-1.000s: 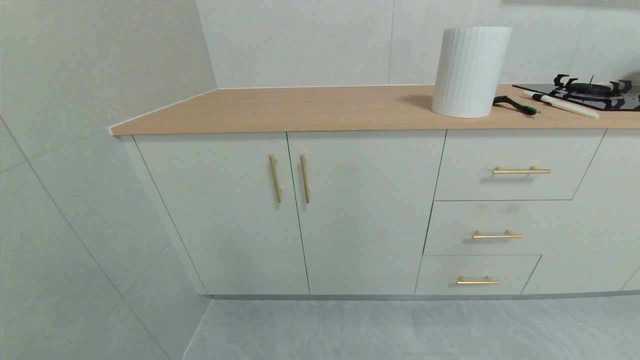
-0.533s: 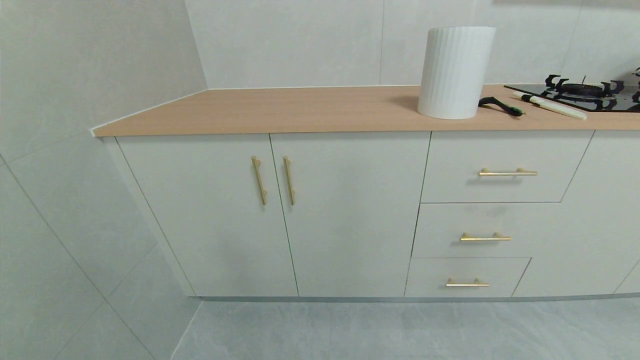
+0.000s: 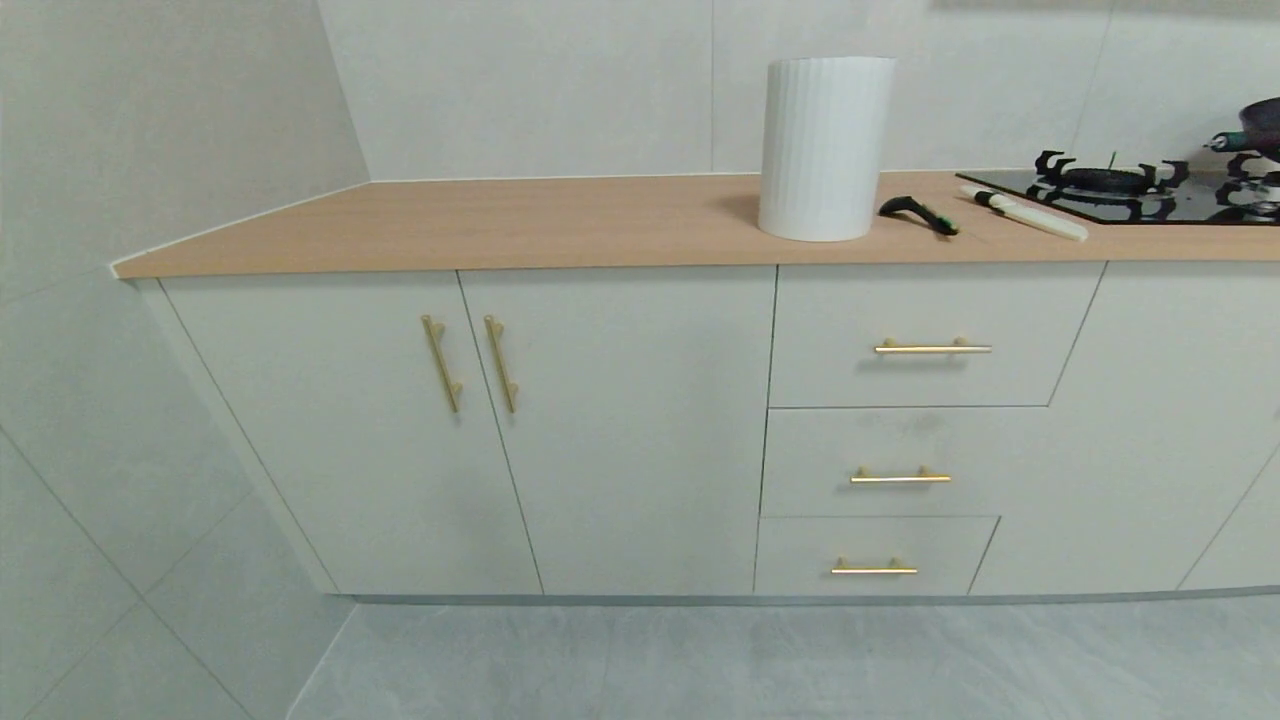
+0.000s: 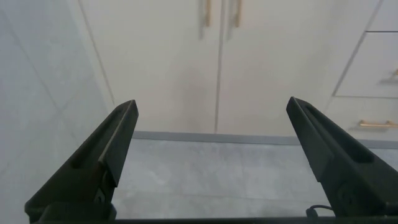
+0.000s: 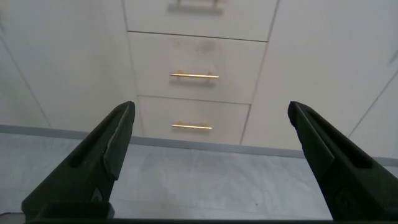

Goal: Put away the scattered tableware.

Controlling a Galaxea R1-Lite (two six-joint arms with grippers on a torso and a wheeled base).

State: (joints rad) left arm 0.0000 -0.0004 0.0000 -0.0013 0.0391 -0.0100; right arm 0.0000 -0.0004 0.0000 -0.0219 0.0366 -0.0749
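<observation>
1. The wooden desk [image 3: 520, 225] ran along a pale tiled wall, above a pair of cabinet doors [image 3: 620, 420] and a stack of three drawers [image 3: 905, 440], all with gold bar handles.
2. A tall white ribbed holder [image 3: 825, 148] stood upright on the desk, above the seam between the doors and the drawers.
3. A black-and-green utensil [image 3: 918, 212] lay flat on the desk just beside the holder, on the side toward the hob [image 3: 1120, 190]; whether it touched the holder could not be told.
4. A long white utensil [image 3: 1030, 215] lay near it, farther from the holder, its dark end toward the hob's back left corner and the rest on the wood.
5. A dark pan [image 3: 1262, 115] showed partly at the edge of the head view, over the hob's far burner.
6. The left gripper [image 4: 211, 107] hung low before the cabinet doors with its fingers spread wide apart and nothing between them; the grey floor [image 4: 205, 168] lay beneath it.
7. The right gripper [image 5: 211, 109] was likewise spread wide and held nothing, low in front of the lower drawers.
8. Both grippers were well apart from the utensils on the desk.
</observation>
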